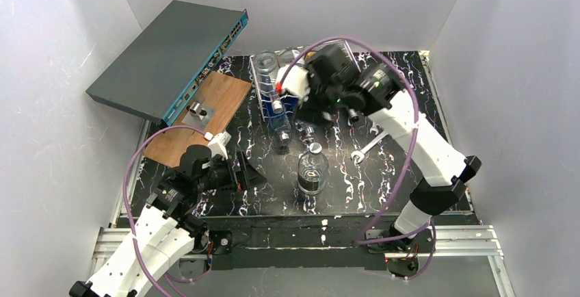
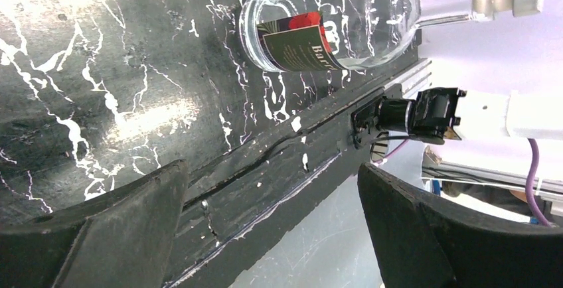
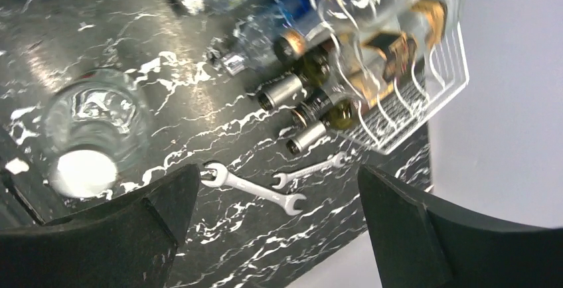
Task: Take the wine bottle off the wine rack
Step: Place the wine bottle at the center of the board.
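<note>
In the top view the wine rack (image 1: pixel 258 81) is being shown at the far middle of the black marbled worktop (image 1: pixel 342 194), much of it being hidden by the right arm, so that its load is hardly being made out there. What is hidden is being supplied by the right wrist view: dark wine bottles (image 3: pixel 332 112) are being cradled side by side in the white wire, their capped necks being pointed out past the rack's edge, and two wrenches (image 3: pixel 255 190) are being seen just beside them. The right fingers (image 3: pixel 458 235) are being held spread wide above this, nothing being gripped. A clear upright bottle (image 1: pixel 312 172) is being caught from above there and from the side in the left wrist view, where its red and dark label is being revealed. The left fingers (image 2: pixel 99 235) are likewise being held released and empty near the worktop's front edge. The grey network switch (image 1: pixel 171 54) and the wooden board (image 1: pixel 205 115) are being taken in by the top view alone.
</note>
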Action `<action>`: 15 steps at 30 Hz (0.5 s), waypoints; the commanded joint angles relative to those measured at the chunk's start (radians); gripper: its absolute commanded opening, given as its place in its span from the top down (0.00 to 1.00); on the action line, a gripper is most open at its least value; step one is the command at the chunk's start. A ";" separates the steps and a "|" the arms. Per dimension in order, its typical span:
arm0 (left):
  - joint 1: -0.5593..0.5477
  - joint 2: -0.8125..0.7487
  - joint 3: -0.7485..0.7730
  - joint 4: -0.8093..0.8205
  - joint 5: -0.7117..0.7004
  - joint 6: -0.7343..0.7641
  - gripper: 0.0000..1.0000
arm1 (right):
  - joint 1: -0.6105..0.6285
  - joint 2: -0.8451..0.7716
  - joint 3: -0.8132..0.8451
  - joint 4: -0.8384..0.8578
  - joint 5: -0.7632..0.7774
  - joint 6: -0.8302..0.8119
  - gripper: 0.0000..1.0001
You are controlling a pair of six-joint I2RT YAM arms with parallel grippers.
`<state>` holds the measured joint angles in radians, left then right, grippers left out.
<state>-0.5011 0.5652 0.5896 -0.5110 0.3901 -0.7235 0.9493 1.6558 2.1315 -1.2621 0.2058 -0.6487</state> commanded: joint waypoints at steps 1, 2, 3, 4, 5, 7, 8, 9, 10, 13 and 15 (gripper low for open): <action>-0.014 0.005 0.045 0.015 0.050 0.023 0.02 | -0.192 -0.056 -0.018 0.073 -0.174 0.114 0.02; -0.018 0.006 0.048 0.018 0.058 0.029 0.02 | -0.236 -0.063 -0.037 0.073 -0.229 0.124 0.02; -0.024 0.007 0.053 0.023 0.066 0.037 0.02 | -0.287 -0.073 -0.061 0.074 -0.289 0.130 0.02; -0.032 0.006 0.058 0.029 0.072 0.046 0.02 | -0.335 -0.089 -0.098 0.081 -0.350 0.132 0.02; -0.041 0.006 0.064 0.035 0.076 0.060 0.02 | -0.408 -0.109 -0.165 0.093 -0.414 0.132 0.02; -0.064 0.004 0.075 0.046 0.078 0.086 0.02 | -0.512 -0.168 -0.284 0.124 -0.559 0.109 0.02; -0.074 0.004 0.082 0.049 0.076 0.099 0.02 | -0.559 -0.207 -0.362 0.149 -0.642 0.095 0.02; -0.087 0.006 0.087 0.053 0.076 0.114 0.02 | -0.595 -0.253 -0.437 0.182 -0.714 0.079 0.02; -0.099 0.008 0.091 0.057 0.075 0.126 0.02 | -0.620 -0.296 -0.516 0.222 -0.771 0.060 0.02; -0.129 0.019 0.104 0.063 0.062 0.167 0.02 | -0.654 -0.434 -0.723 0.329 -0.910 -0.003 0.02; -0.142 0.027 0.117 0.063 0.051 0.194 0.02 | -0.655 -0.514 -0.841 0.409 -0.970 -0.037 0.02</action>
<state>-0.6163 0.5777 0.6582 -0.4629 0.4377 -0.6128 0.2905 1.3159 1.4536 -1.0489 -0.4679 -0.5957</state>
